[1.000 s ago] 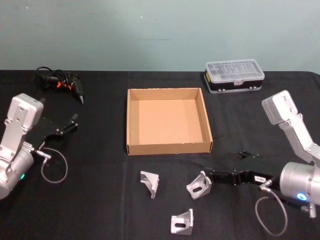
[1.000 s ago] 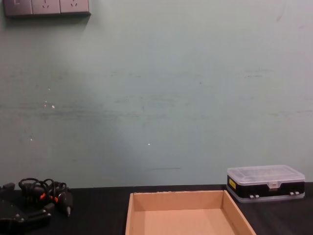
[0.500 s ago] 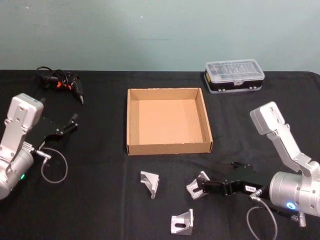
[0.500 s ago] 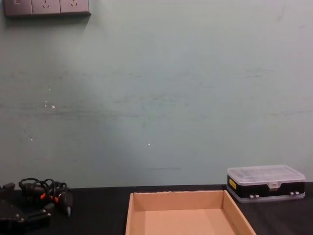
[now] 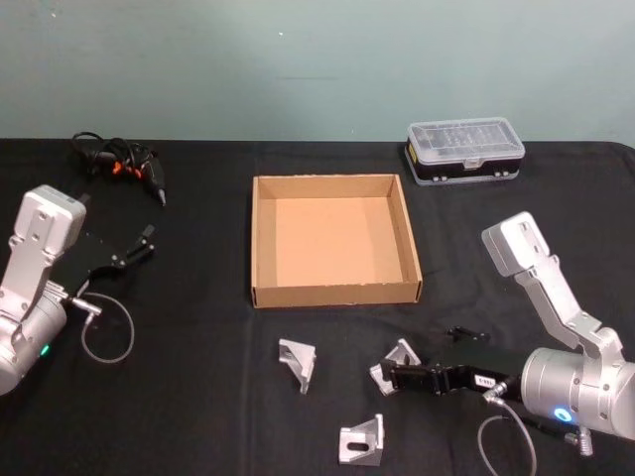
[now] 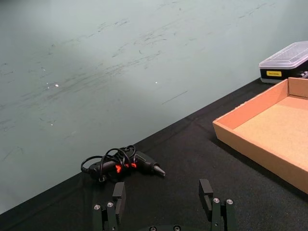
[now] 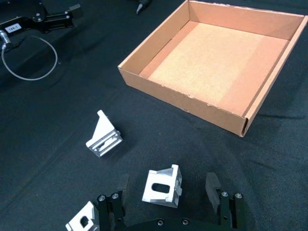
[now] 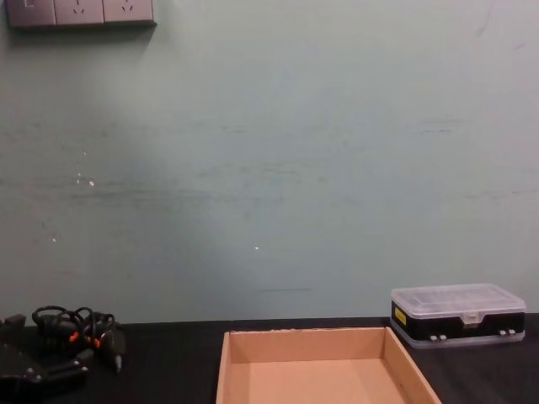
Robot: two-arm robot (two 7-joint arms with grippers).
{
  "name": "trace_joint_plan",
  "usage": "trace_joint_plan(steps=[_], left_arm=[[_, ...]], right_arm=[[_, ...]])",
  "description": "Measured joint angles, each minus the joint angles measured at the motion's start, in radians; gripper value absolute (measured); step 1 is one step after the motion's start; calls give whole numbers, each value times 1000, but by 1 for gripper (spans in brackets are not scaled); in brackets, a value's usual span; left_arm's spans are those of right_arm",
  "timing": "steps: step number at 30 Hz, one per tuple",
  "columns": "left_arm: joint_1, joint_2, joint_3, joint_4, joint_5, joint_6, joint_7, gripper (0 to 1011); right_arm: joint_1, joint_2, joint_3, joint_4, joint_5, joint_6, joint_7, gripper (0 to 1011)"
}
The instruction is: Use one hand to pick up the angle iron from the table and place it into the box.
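The right gripper (image 5: 389, 378) has been drawn leftward and down toward the table, so that the rightmost angle iron (image 5: 400, 355) is now bracketed by its spread fingers.

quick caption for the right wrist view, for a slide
Open right gripper lined up on an angle iron on the table, empty box beyond, left gripper parked far off.

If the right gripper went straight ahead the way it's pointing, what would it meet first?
Most likely the rightmost angle iron, lying on the table between the right gripper's open jaws. The left gripper idles far left.
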State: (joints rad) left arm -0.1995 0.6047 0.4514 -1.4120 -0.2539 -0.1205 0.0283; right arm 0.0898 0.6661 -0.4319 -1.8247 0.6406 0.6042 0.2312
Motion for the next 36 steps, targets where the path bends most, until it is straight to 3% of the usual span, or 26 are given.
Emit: trace_joint_plan(steps=[11,24,36], left_arm=[[0,0,0,0,0,0,0,1000],[0,0,0,0,0,0,0,1000],[0,0,0,0,0,0,0,1000]], right_arm=[[2,-13,-5,17,-13,-6,3,994],[-6,-20,0,25,-26,-7,5,681],[-17,-21,10,29,-32,-13,14,272]])
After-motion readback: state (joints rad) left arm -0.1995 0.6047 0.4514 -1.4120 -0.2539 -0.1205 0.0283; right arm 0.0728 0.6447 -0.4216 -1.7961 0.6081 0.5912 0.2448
